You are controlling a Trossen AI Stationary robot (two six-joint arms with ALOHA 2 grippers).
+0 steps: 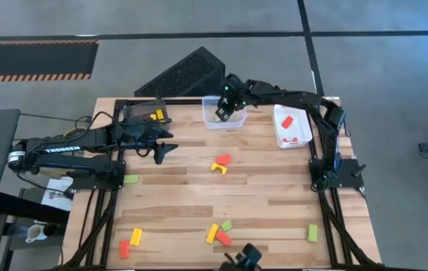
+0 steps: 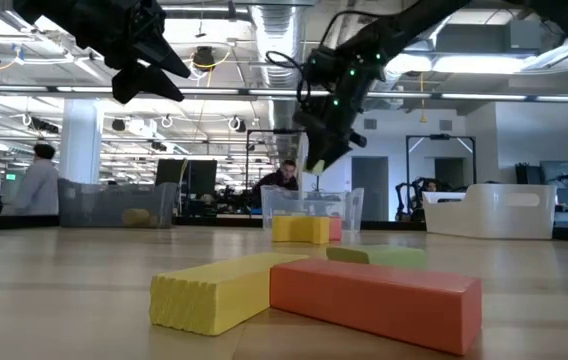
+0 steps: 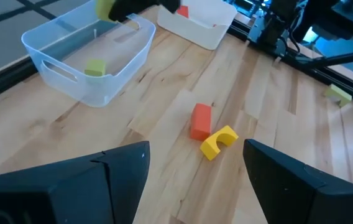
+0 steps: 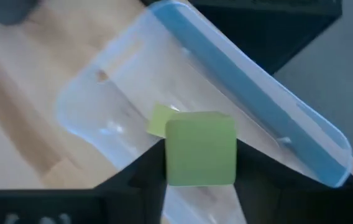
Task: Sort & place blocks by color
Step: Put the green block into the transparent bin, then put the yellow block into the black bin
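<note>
the right gripper [image 1: 221,113] hangs over the clear bin [image 1: 238,122] at the table's 12 o'clock, a green block [image 4: 200,148] sitting between its fingers [image 4: 136,174], which touch the block's two sides; whether they press it or have let go cannot be told. a second green block [image 3: 94,67] lies on the clear bin's floor. from table height the same gripper shows above the bin with a pale block at its tip.

the left gripper [image 1: 161,150] hovers at about 10 o'clock, fingers [image 3: 123,168] spread wide and holding nothing, above bare wood. ahead of it, near the table's centre, a red block [image 1: 223,159] and a yellow arch-shaped block [image 1: 218,168] lie touching.

the white bin [image 1: 280,135] at 1 o'clock holds red blocks [image 1: 288,120]. the dark bin [image 1: 135,111] at 11 o'clock holds yellow blocks [image 1: 156,115].

loose blocks ring the rest of the table: a green one [image 1: 130,178] at the 9 o'clock edge; a red [image 1: 123,248] and a yellow [image 1: 136,236] side by side at 7 o'clock; a cluster of yellow [image 1: 212,232], red [image 1: 223,239] and green [image 1: 227,225] at 6 o'clock; another green [image 1: 313,232] alone at 4 o'clock.
</note>
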